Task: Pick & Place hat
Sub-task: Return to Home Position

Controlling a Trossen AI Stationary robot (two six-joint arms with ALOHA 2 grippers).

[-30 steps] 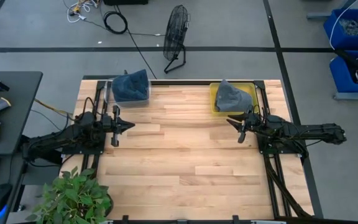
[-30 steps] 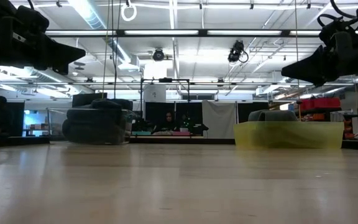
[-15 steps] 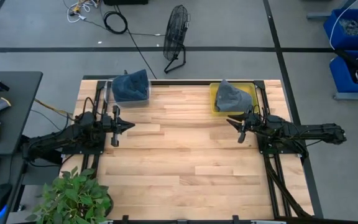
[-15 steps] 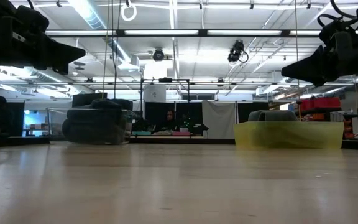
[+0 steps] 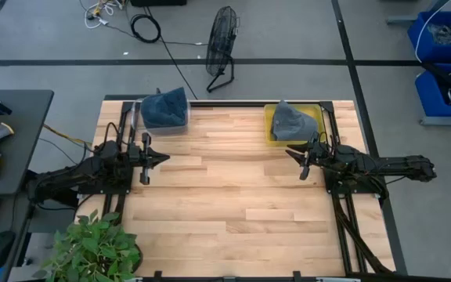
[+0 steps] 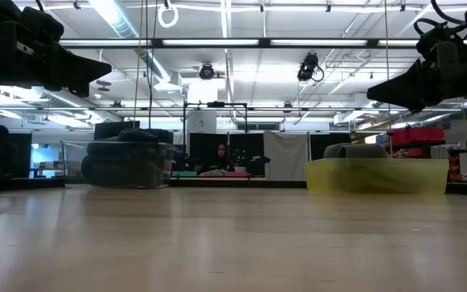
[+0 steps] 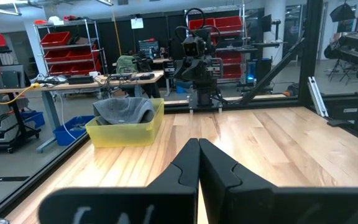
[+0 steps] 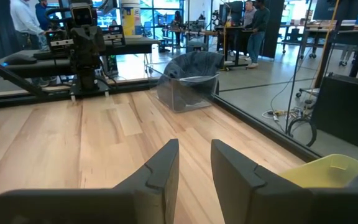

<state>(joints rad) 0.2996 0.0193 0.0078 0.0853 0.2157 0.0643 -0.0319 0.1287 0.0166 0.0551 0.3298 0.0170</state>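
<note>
A grey hat lies in a yellow bin at the table's far right; both also show in the left wrist view, the hat in the bin. A dark blue hat fills a clear bin at the far left, and also shows in the right wrist view. My left gripper hovers shut and empty over the table's left side. My right gripper hovers just near of the yellow bin, slightly open and empty.
Bare wooden tabletop lies between and in front of both arms. A black frame rail runs along the far edge. A potted plant stands at the near left corner. A floor fan stands beyond the table.
</note>
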